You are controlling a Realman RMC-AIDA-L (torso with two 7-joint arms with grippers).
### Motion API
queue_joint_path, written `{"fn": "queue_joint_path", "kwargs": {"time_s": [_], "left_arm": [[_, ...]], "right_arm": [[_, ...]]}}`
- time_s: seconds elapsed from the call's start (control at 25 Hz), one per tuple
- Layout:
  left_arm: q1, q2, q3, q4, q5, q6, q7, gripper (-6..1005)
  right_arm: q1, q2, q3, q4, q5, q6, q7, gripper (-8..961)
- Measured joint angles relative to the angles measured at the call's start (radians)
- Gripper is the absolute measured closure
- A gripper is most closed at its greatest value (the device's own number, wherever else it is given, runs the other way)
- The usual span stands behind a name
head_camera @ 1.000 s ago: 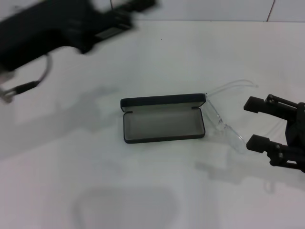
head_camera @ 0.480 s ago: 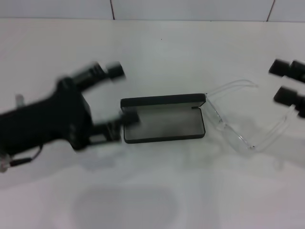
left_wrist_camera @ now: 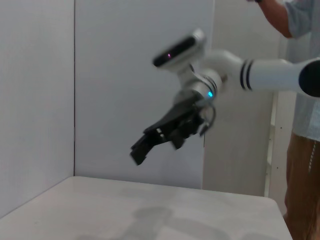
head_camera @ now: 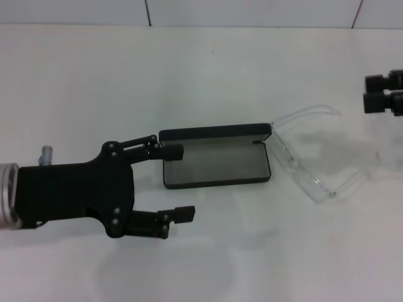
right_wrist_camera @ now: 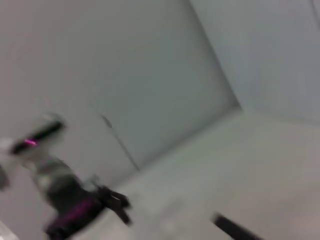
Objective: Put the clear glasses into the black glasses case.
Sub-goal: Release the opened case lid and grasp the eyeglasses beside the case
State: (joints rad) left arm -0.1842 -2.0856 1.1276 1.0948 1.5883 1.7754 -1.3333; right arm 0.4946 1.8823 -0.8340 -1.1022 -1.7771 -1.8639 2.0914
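Note:
The black glasses case [head_camera: 216, 162] lies open in the middle of the white table, its lid standing along the far side and its grey lining empty. To its right the clear glasses [head_camera: 310, 165] rest on the table with arms unfolded, one end close to the case's right corner. My left gripper [head_camera: 178, 182] hovers open at the case's left end; one finger [head_camera: 169, 151] overlaps the left rim, the other sits nearer me. At the right edge, my right gripper [head_camera: 376, 92] is open and well away from the glasses. It hangs high above the table in the left wrist view [left_wrist_camera: 150, 146].
A white tiled wall [head_camera: 252, 11] bounds the table [head_camera: 208, 69] at the back. A person [left_wrist_camera: 306, 125] stands beyond the table's right side in the left wrist view. Blurred walls and my left arm [right_wrist_camera: 67, 202], far off, appear in the right wrist view.
My left arm swung from the back left down to the case's left end. My right gripper pulled away from the glasses, back and to the right edge. Case and glasses stayed put.

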Motion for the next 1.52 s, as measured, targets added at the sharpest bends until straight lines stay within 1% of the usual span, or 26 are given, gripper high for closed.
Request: {"fn": "queue_joint_path", "kwargs": {"time_s": [0.08,0.16,0.2,0.24,0.28,0.32,0.4,0.44,0.52,0.56,0.6,0.64,0.68,0.8,0.84,1.04,1.16,1.4,1.52], "left_arm": [[-0.001,0.000,-0.001,-0.002,0.000,-0.003,0.010,117],[-0.001,-0.001,-0.003,-0.008,0.001,-0.005,0.025,118],[-0.004,-0.001,-0.003,-0.009,0.002,-0.005,0.028,119],[-0.007,-0.002,-0.003,-0.009,0.002,-0.005,0.028,119],[-0.014,-0.003,-0.003,-0.010,0.002,-0.005,0.028,120],[-0.022,-0.003,-0.003,-0.012,0.002,-0.005,0.029,120],[-0.038,-0.004,-0.003,-0.020,0.003,-0.005,0.030,121],[-0.045,-0.004,-0.002,-0.025,0.003,-0.005,0.031,122],[-0.052,-0.004,-0.002,-0.031,0.003,-0.007,0.031,123],[-0.053,-0.004,-0.002,-0.033,0.003,-0.010,0.032,123],[-0.052,-0.004,-0.003,-0.034,0.003,-0.013,0.033,124],[-0.052,-0.004,-0.003,-0.035,0.003,-0.017,0.035,124],[-0.052,-0.004,-0.002,-0.036,0.003,-0.020,0.037,125],[-0.052,-0.004,0.000,-0.039,0.003,-0.023,0.049,126],[-0.052,-0.004,0.001,-0.039,0.003,-0.025,0.053,127],[-0.049,-0.004,0.003,-0.041,0.002,-0.029,0.059,129],[-0.049,-0.004,0.002,-0.047,0.000,-0.030,0.067,130],[-0.054,-0.004,0.002,-0.057,0.000,-0.032,0.085,133],[-0.061,-0.004,0.001,-0.062,0.002,-0.040,0.085,135]], "right_arm": [[0.052,-0.020,-0.003,-0.112,-0.109,-0.020,0.166,225],[0.119,-0.041,-0.006,-0.169,-0.190,-0.064,0.279,226],[0.156,-0.053,-0.006,-0.179,-0.225,-0.093,0.327,227],[0.156,-0.053,-0.006,-0.179,-0.225,-0.093,0.327,227],[0.235,-0.073,-0.008,-0.168,-0.299,-0.147,0.423,228],[0.249,-0.077,-0.008,-0.163,-0.319,-0.157,0.442,228],[0.307,-0.085,-0.020,-0.130,-0.416,-0.182,0.493,229],[0.330,-0.085,-0.026,-0.114,-0.453,-0.190,0.503,229],[0.393,-0.073,-0.055,-0.071,-0.577,-0.207,0.517,230],[0.423,-0.060,-0.074,-0.052,-0.633,-0.211,0.520,231],[0.450,-0.039,-0.092,-0.043,-0.697,-0.211,0.521,231],[0.468,-0.023,-0.106,-0.037,-0.743,-0.210,0.521,232],[0.486,-0.001,-0.116,-0.037,-0.787,-0.208,0.521,232],[0.526,0.051,-0.126,-0.039,-0.887,-0.197,0.521,236],[0.537,0.065,-0.128,-0.039,-0.912,-0.189,0.521,239],[0.558,0.122,-0.170,-0.021,-0.977,-0.119,0.520,253],[0.555,0.137,-0.204,0.011,-0.968,-0.064,0.520,261],[0.552,0.138,-0.242,0.142,-0.904,0.073,0.516,265],[0.551,0.138,-0.263,0.184,-0.891,0.122,0.516,266]]}}
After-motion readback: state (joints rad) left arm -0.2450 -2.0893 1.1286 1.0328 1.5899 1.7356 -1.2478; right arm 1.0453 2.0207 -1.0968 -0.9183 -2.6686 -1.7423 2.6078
